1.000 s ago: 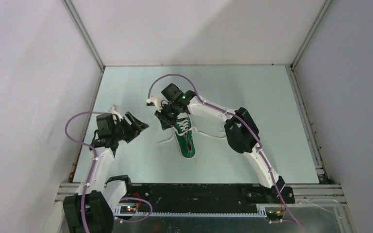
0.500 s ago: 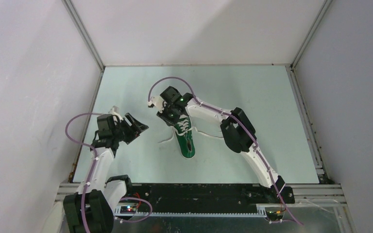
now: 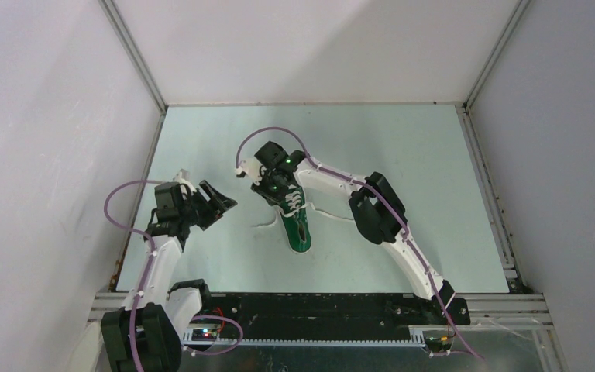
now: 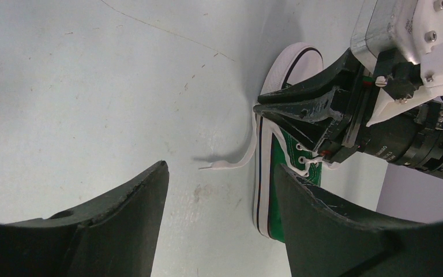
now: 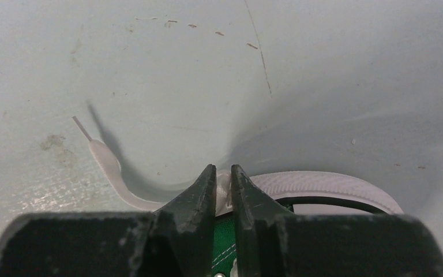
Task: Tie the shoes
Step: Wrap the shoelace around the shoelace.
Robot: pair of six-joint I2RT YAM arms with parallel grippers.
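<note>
Pale table (image 3: 403, 155) carries 1 green sneaker (image 3: 297, 225); right gripper (image 5: 223, 176) pinches 1 white lace (image 5: 109, 167); left gripper (image 4: 219, 167) gapes, empty.

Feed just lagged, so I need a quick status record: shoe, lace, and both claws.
sneaker: green, upright on the table, untied
lace: white, loose end lying on the table on the left arm's side
right claw: pinched shut on the lace by the toe cap
left claw: open, empty, apart from the sneaker
</note>
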